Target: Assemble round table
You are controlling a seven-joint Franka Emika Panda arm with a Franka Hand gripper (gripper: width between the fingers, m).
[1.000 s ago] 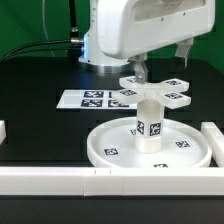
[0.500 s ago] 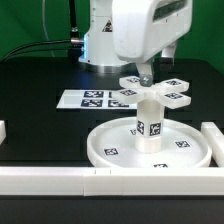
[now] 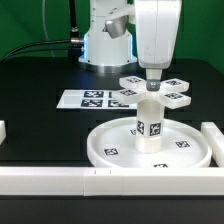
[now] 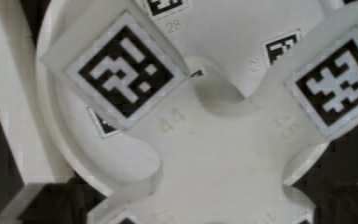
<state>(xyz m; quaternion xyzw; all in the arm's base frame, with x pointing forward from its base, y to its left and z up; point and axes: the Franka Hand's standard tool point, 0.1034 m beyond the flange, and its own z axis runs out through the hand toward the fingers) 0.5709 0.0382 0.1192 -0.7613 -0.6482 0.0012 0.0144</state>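
A black surface (image 3: 40, 110) holds the white plastic parts of a small round table. Near the front, a large round rimmed disc (image 3: 115, 150) lies flat, with small black-and-white square tags on its inner face. A short thick cylinder (image 3: 149, 120) stands upright at the middle of the disc, with a square tag on its side. On top of the cylinder sits a flat cross-shaped piece (image 3: 152, 89), level, its arms spreading outward, each arm carrying a tag.

The robot arm reaches down from above. Its hand (image 3: 152, 76) is directly over the centre of the cross-shaped piece, with the fingertips right at the piece's top surface. The hand is mostly open and grips nothing. Whether the fingertips actually touch the piece cannot be told.

The wrist view looks straight down at the cross-shaped piece from very close: its smooth white centre fills the picture, and two arms with large tags fan out from it. The fingers are not clearly distinguishable in this view.

Behind the parts, toward the exterior view's left, the marker board (image 3: 95, 99) lies flat on the surface. Long white border bars (image 3: 60, 180) run along the front edge and along the exterior view's right side (image 3: 213, 137). The arm's white base (image 3: 105, 45) stands at the back.
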